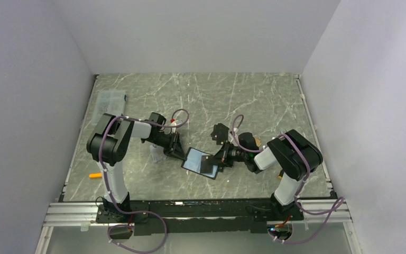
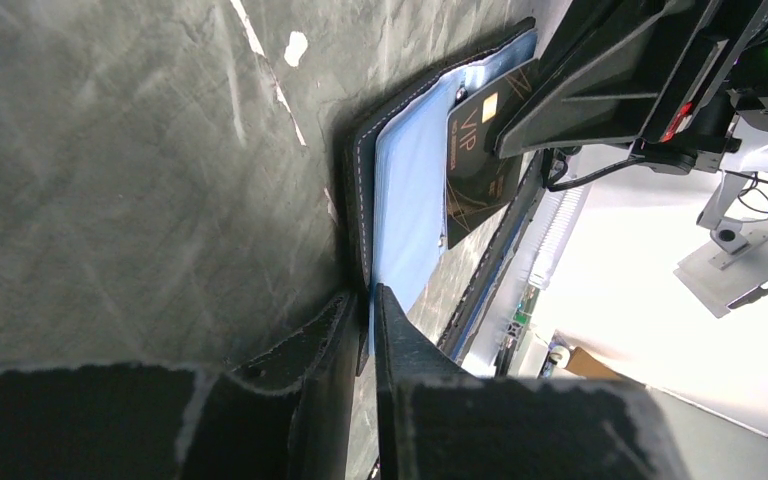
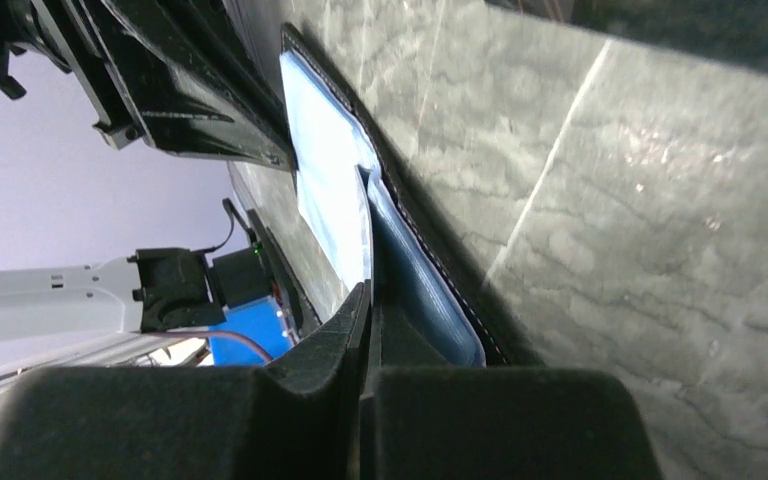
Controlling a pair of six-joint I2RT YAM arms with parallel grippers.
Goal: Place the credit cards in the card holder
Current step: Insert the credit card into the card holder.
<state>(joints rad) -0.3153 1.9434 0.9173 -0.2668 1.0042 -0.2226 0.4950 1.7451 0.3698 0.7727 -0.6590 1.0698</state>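
Note:
The card holder (image 1: 195, 159) lies open between the two arms, its bluish clear pockets (image 2: 410, 190) facing up. My left gripper (image 2: 368, 292) is shut on the holder's near edge, pinching the cover and a pocket sheet. A black credit card (image 2: 480, 150) with gold "VIP" lettering sits slanted over the pockets. My right gripper (image 3: 370, 290) is shut on this card, which shows edge-on (image 3: 368, 230) in the right wrist view, beside a blue pocket (image 3: 420, 270). From above, the left gripper (image 1: 181, 153) and right gripper (image 1: 220, 160) meet at opposite sides of the holder.
A clear plastic box (image 1: 111, 99) stands at the back left. A small clear sleeve (image 1: 157, 155) lies under the left arm. A small orange item (image 1: 95, 175) lies near the left edge, and a black object (image 1: 221, 131) sits behind the right gripper.

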